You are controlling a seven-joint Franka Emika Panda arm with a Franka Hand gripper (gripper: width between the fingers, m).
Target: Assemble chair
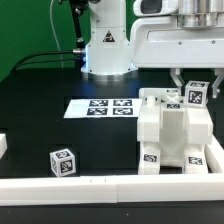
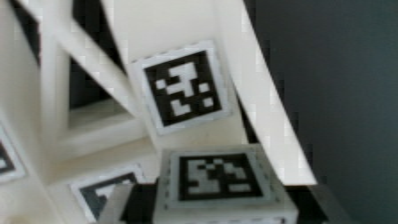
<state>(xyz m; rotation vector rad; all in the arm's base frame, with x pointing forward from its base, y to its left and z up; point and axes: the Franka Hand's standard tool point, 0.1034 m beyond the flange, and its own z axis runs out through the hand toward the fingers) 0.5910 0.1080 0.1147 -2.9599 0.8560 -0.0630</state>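
Observation:
The partly built white chair (image 1: 172, 135) stands at the exterior view's right, by the front rail. My gripper (image 1: 194, 88) hangs just above its top and is shut on a small white tagged block (image 1: 196, 96). In the wrist view the block (image 2: 217, 178) sits between my dark fingers (image 2: 304, 195), with my gripper (image 2: 217, 206) closed on its sides. Beyond the block is a slanted chair slab carrying a tag (image 2: 183, 86). Whether the block touches the chair I cannot tell.
The marker board (image 1: 100, 107) lies flat mid-table. A loose tagged white cube (image 1: 62, 160) sits at the front left. A white rail (image 1: 100, 183) runs along the front edge. A white piece (image 1: 3, 146) shows at the left edge. The robot base (image 1: 105, 45) stands behind.

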